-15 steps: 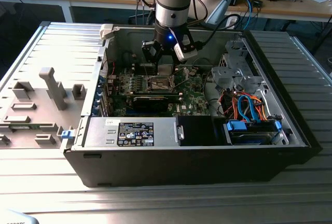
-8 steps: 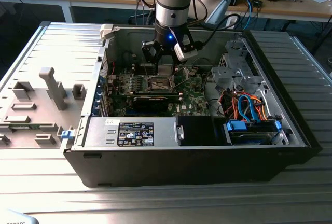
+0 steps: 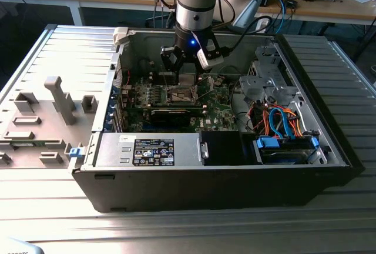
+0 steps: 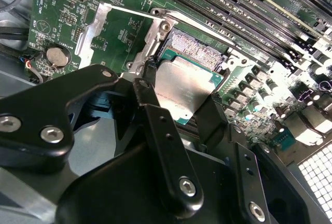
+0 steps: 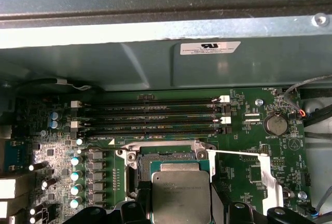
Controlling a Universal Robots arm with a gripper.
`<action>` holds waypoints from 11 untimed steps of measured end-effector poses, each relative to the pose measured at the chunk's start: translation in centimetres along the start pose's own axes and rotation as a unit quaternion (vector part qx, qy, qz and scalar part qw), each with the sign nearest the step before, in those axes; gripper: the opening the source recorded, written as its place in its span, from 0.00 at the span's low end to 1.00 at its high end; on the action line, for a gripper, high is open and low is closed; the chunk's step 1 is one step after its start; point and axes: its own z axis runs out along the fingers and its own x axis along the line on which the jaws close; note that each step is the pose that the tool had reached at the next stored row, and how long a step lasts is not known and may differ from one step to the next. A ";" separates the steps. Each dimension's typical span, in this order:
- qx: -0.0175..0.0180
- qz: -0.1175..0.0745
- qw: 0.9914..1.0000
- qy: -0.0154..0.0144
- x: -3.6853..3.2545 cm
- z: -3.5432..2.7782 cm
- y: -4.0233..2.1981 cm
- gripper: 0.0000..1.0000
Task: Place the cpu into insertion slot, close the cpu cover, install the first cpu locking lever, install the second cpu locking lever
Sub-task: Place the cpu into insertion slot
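Observation:
My gripper [image 3: 187,70] hangs inside the open computer case, just above the motherboard. It is shut on the cpu [image 4: 184,90], a flat silvery square held by two opposite edges between the black fingers [image 4: 148,86]. In the first wrist view the cpu [image 5: 180,197] hovers over the near part of the open insertion slot [image 5: 168,163], whose bare contact field [image 4: 199,47] shows beyond the chip. The cpu cover [image 5: 265,175] stands swung open beside the slot. A thin locking lever [image 5: 238,153] sticks out from the slot's frame away from the cover.
Memory slots [image 5: 155,115] run along the far side of the slot, with a row of capacitors [image 5: 75,175] beside it. The case wall [image 3: 120,66] and the drive cage with its cables [image 3: 276,113] hem in the board. A power supply [image 3: 153,148] sits at the case's front.

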 end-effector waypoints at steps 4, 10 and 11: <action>0.000 0.001 1.000 0.000 0.00 0.00 0.00 0.54; 0.000 0.013 1.000 -0.001 0.00 0.06 -0.01 0.54; 0.000 0.020 1.000 -0.002 0.00 0.12 -0.01 0.54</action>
